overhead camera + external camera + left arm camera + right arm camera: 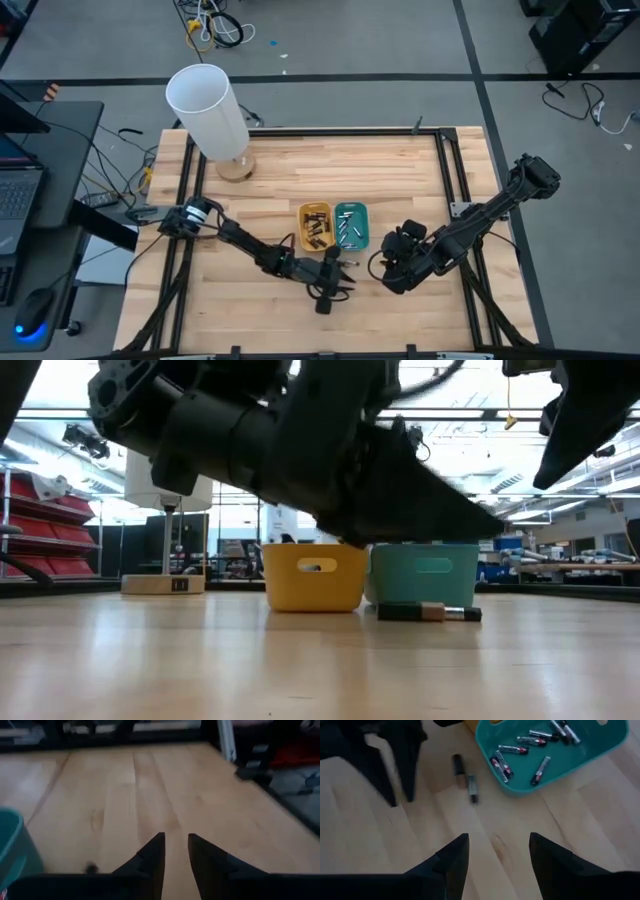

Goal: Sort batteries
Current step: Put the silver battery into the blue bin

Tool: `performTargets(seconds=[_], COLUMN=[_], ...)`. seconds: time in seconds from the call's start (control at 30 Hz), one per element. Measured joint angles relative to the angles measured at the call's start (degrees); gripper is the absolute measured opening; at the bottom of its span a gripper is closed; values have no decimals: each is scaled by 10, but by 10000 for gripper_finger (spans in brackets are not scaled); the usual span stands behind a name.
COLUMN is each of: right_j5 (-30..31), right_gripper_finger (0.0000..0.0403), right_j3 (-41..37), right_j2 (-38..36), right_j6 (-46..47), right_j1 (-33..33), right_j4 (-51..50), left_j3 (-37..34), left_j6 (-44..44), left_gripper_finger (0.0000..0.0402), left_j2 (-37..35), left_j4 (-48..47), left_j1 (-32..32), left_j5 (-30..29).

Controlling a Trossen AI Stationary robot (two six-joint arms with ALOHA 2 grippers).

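Left gripper (343,276): low over the tabletop (270,180) by its front edge, just in front of the trays; fingers a narrow gap apart, holding nothing.
Right gripper (498,851): close by, nearer the right edge, fingers apart, empty.
Loose batteries (465,778): two on the wood, beside the teal tray (351,225).
Other batteries: lying in the teal tray and the yellow tray (316,227).

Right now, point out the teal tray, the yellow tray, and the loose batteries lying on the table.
teal tray (592,757), right wrist view, bare floor inside.
yellow tray (313,577), low view, front wall.
loose batteries (472,788), right wrist view, the body of the cell nearer the tray.
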Motion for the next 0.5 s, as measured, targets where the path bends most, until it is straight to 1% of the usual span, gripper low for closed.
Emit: performTargets(seconds=[0.1,0.17,0.33,0.5], right_j5=[0,0,0,-3], right_gripper_finger=[194,194,187,175], right_j3=[-22,-46,-116,-162], right_j2=[0,0,0,0], right_j6=[19,37,64,101], right_j1=[3,6,11,10], right_j4=[27,68,179,239], left_j3=[1,1,1,1], left_j6=[-1,-7,-62,-108], left_gripper_finger=[93,92,92,92], left_j2=[-1,-1,-1,-5], left_j4=[-25,-47,-89,-108], left_j1=[2,2,0,-6], left_j5=[2,2,4,4])
